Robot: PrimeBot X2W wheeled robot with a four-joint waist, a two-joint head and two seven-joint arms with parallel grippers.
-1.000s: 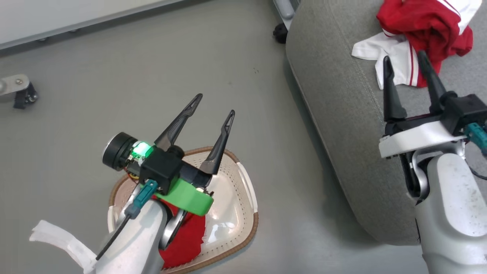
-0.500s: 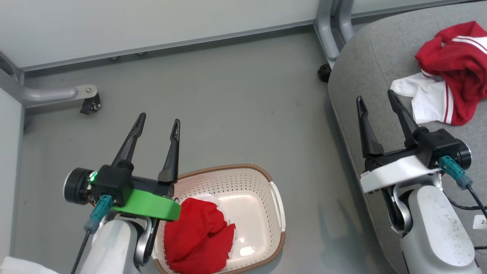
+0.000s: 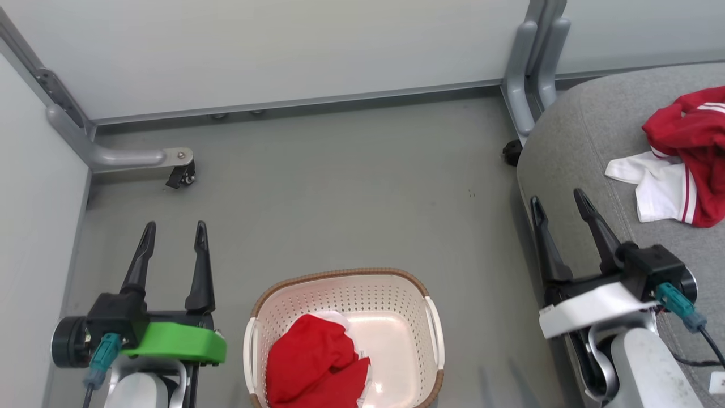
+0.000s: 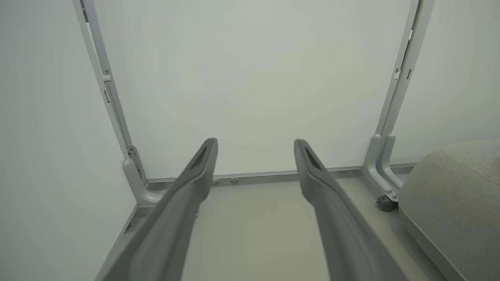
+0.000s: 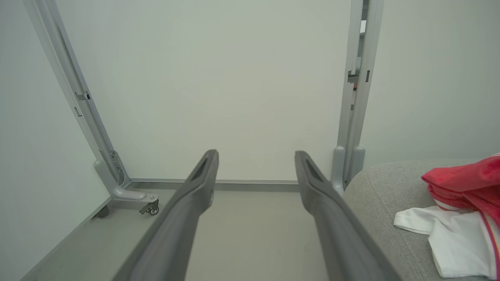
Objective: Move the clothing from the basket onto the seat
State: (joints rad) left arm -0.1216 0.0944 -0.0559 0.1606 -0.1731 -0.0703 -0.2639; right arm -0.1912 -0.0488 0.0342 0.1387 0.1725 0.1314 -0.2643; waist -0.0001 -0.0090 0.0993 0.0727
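Red garment (image 3: pixel 314 365), crumpled with no clear long axis, lies in the left part of the cream basket (image 3: pixel 391 306). The basket stands on the grey floor (image 3: pixel 340 187) between the robot's two arms. The left hand (image 3: pixel 175 225) hangs beside the basket's left side, fingers spread wide and holding nothing. The garment lies to its right and closer to the robot's body, so this looks the nearer hand for the pickup. The right hand (image 3: pixel 556 196), equally wide and empty, hovers at the edge of the grey seat (image 3: pixel 572 147), where another red-and-white garment (image 3: pixel 688 153) already rests.
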